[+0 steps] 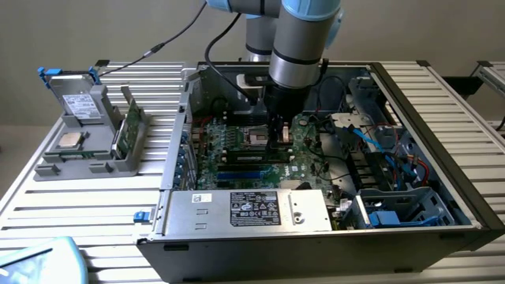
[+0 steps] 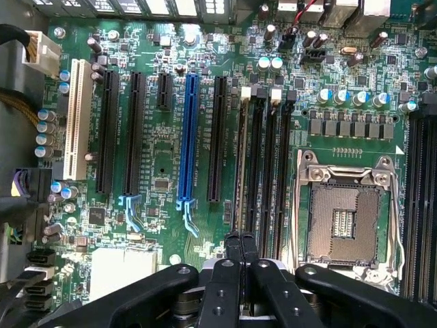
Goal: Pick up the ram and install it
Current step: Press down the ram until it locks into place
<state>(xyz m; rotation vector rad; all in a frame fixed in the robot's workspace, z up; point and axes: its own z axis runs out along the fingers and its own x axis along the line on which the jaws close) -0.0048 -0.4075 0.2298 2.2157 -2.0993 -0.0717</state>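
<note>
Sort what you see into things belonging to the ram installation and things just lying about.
Belonging: ram, edge-on in a memory slot; tool, shut, at the ram's end; motherboard.
Lying about: hard drive; silver processor chip; green card; grey holder.

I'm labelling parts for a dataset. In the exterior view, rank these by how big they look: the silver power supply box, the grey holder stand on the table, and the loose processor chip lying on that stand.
1. Silver power supply box, though it sits nearest the camera.
2. Grey holder stand.
3. Processor chip, clearly the smallest.
</note>
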